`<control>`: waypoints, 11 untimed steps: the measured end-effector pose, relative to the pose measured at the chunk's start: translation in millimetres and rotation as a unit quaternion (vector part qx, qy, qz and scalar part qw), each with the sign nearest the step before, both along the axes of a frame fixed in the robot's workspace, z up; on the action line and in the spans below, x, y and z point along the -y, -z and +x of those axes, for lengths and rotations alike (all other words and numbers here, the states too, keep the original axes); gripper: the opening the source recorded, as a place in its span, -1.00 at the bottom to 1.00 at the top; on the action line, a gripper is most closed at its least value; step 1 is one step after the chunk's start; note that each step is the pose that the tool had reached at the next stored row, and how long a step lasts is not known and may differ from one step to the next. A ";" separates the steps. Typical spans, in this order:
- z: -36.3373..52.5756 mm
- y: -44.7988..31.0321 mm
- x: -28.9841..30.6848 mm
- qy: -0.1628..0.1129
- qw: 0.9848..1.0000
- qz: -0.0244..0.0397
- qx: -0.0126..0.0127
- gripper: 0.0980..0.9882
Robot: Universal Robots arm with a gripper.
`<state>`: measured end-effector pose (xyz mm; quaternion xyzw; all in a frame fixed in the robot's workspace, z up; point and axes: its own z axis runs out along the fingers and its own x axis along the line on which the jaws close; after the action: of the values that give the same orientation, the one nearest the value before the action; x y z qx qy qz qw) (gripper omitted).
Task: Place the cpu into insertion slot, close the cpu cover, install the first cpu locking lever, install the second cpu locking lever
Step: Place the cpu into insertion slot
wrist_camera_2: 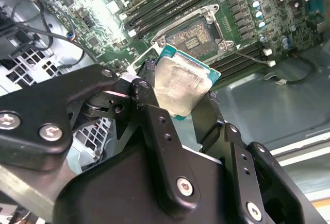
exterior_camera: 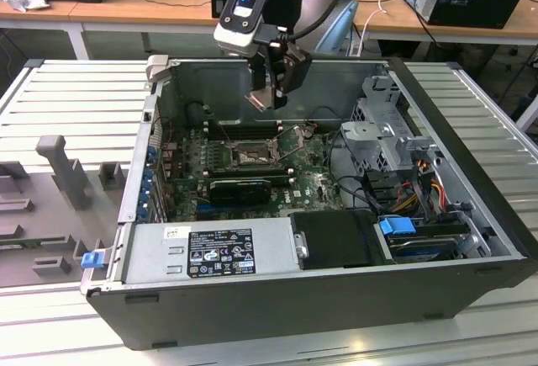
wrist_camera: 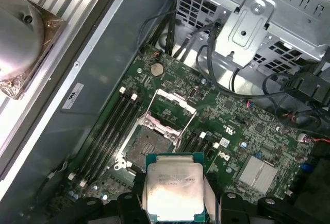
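Observation:
My gripper (exterior_camera: 271, 90) is shut on the cpu (exterior_camera: 260, 100), a flat silvery square with a green edge, and holds it in the air above the open computer case. Both wrist views show the cpu (wrist_camera_2: 180, 82) (wrist_camera: 174, 188) clamped by its sides between the black fingers (wrist_camera_2: 149, 108). Below it, on the green motherboard, lies the insertion slot (wrist_camera: 148, 145) (wrist_camera_2: 195, 34) (exterior_camera: 250, 156), a dark square with a metal rim and nothing in it. The cpu cover (wrist_camera: 169, 112) stands swung open at the slot's far side in the first wrist view.
Long black memory sticks (wrist_camera: 111, 126) run beside the slot. A metal drive cage (exterior_camera: 388, 126) with cables (exterior_camera: 345, 172) fills the exterior view's right of the case. The power supply (exterior_camera: 210, 252) lies along the near wall. Grey fixtures (exterior_camera: 59, 164) stand outside on the left.

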<state>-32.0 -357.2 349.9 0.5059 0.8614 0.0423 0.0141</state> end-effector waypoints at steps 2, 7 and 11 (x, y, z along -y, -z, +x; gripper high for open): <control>-1.5 0.2 0.0 0.001 1.000 0.000 0.000 -0.04; -1.9 1.2 0.0 0.004 1.000 0.000 0.000 -0.04; -1.9 3.6 0.0 0.004 1.000 0.000 0.000 -0.04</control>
<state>-33.9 -357.2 346.3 0.5094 0.8594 0.0422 0.0138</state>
